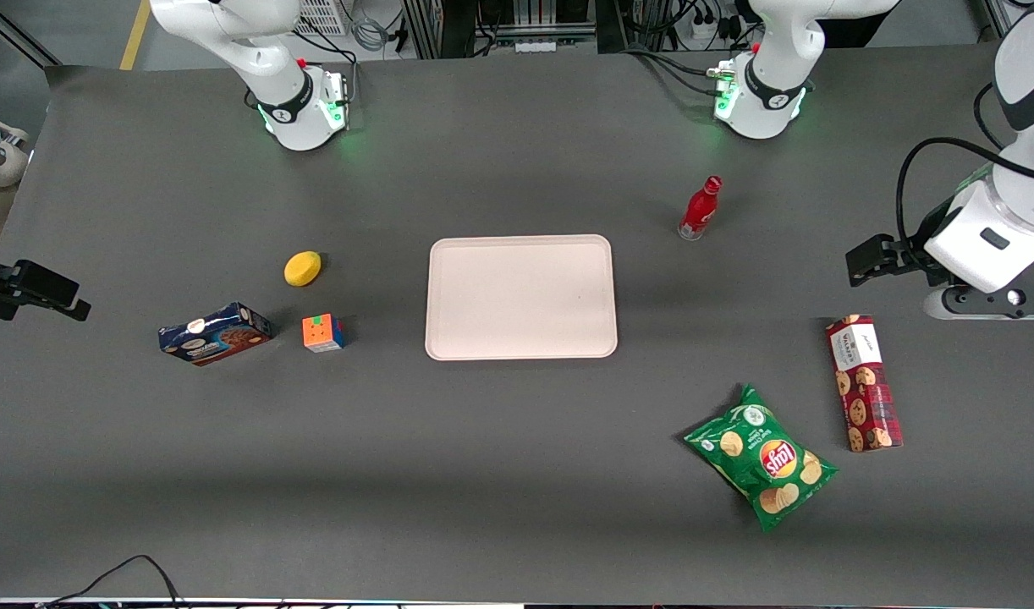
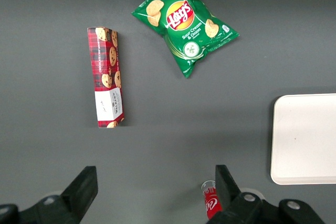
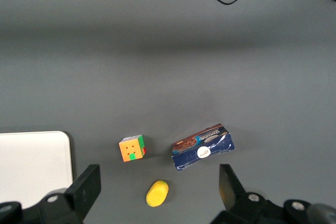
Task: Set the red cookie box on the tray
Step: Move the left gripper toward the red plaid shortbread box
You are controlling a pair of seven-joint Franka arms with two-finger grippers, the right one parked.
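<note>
A green chip bag [image 1: 761, 458] lies nearest the front camera, flat on the dark tabletop [image 1: 500, 474] toward the working arm's end. Just beside it, apart from it and slightly farther from the camera, the red cookie box [image 1: 863, 383] lies flat (white label at the end farther from the camera, cookie pictures along its length). In the left wrist view the box [image 2: 106, 78] and the bag [image 2: 183, 18] show with a strip of bare tabletop between them.

The tray [image 1: 521, 297] sits in the middle of the tabletop, well apart from the box, with nothing on it. A small red bottle [image 1: 701, 208] stands upright farther from the camera than the tray, on the working arm's side of it.

The hand [image 2: 156, 192] hangs above the tabletop at the working arm's end, farther from the front camera than the box; its fingers [image 2: 84, 188] are spread wide and hold nothing.

Toward the parked arm's end lie a yellow lemon-shaped object [image 1: 302, 268], a colour cube [image 1: 323, 332] and a blue cookie box [image 1: 215, 333], the cube between the blue box and the tray.
</note>
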